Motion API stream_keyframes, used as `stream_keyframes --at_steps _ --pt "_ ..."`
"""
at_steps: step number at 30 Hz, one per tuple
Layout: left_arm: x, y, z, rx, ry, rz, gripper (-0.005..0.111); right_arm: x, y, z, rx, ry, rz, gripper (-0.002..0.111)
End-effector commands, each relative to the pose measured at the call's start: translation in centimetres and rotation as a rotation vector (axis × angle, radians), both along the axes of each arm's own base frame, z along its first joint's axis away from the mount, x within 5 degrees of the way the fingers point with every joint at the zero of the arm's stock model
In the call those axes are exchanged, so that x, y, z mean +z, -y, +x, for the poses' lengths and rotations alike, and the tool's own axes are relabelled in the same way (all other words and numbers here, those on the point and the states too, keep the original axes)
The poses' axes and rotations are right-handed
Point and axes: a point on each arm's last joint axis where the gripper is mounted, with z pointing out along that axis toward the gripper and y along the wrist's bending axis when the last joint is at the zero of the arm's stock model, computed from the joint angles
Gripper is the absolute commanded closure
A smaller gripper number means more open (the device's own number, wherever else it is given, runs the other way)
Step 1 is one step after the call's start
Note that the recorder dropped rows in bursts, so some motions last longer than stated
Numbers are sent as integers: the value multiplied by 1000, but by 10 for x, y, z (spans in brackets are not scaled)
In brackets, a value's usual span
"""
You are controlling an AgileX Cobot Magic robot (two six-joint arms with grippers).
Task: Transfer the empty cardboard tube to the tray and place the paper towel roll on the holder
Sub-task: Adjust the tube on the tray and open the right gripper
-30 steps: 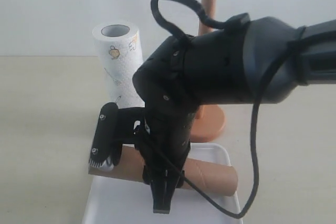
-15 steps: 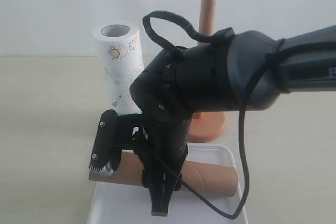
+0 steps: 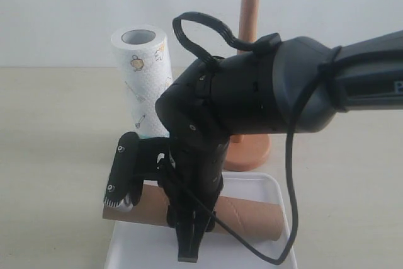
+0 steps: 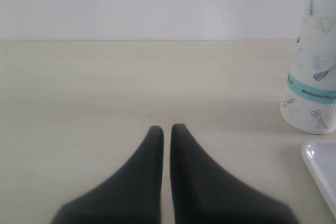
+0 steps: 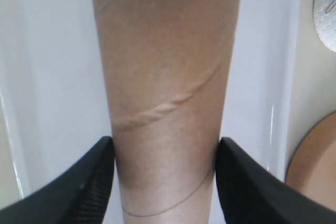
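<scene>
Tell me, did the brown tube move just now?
Yes. The cardboard tube has dropped slightly lower in the exterior view, away from the holder base and closer to the tray.

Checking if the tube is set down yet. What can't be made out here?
Exterior view: the right arm covers the middle of the cardboard tube, so contact with the tray is unclear.
Exterior view: the same arm hides the lower post of the holder; the bottom edge cuts off the front of the tray.
Left wrist view: the picture's edge cuts off the upper end of the paper towel roll.
</scene>
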Motion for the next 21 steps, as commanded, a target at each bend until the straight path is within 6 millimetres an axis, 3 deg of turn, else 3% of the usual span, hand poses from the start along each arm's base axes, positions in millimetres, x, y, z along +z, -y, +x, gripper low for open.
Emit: stream_keyframes --at_steps 1,8,21 --pt "-1 0 0 2 -2 3 103 -7 -2 1 5 -13 -11 107" --pt "-1 0 0 2 -2 3 103 -28 -4 2 7 -45 -59 107" --pt "-1 0 0 2 -2 3 103 -27 -5 3 11 -38 -49 107"
